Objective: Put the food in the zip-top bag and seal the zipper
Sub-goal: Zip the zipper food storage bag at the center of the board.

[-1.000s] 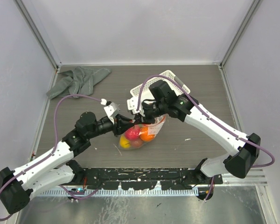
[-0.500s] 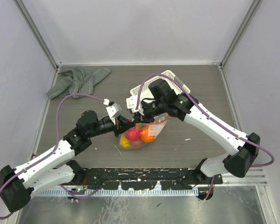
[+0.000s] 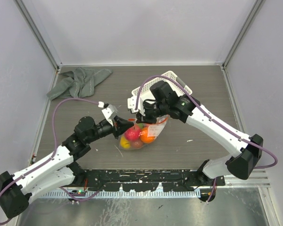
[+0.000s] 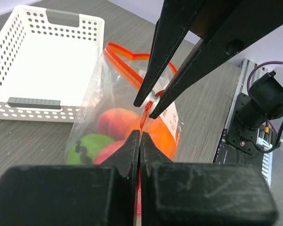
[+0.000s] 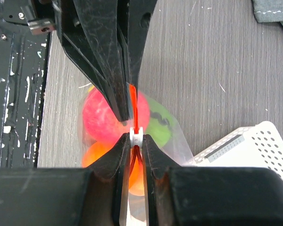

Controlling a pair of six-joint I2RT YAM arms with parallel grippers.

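Note:
The clear zip-top bag (image 3: 148, 132) stands on the table with the toy fruits inside: red (image 3: 131, 134), orange (image 3: 147, 137), yellow (image 3: 125, 144), and green (image 4: 92, 146), peach (image 4: 117, 121) in the left wrist view. My left gripper (image 3: 129, 125) is shut on the orange-red zipper strip (image 4: 142, 121) at its end. My right gripper (image 3: 140, 118) is shut on the white slider (image 5: 136, 137), close to the left fingertips. Beyond the slider the strip (image 4: 127, 63) gapes open.
A white lattice basket (image 3: 139, 90) lies just behind the bag, partly under my right arm. A grey cloth (image 3: 78, 80) lies at the back left. The dark rail of the arm bases (image 3: 141, 176) runs along the near edge.
My left gripper has closed on the zipper end. My right gripper stays at the slider. The bag has shifted a little left.

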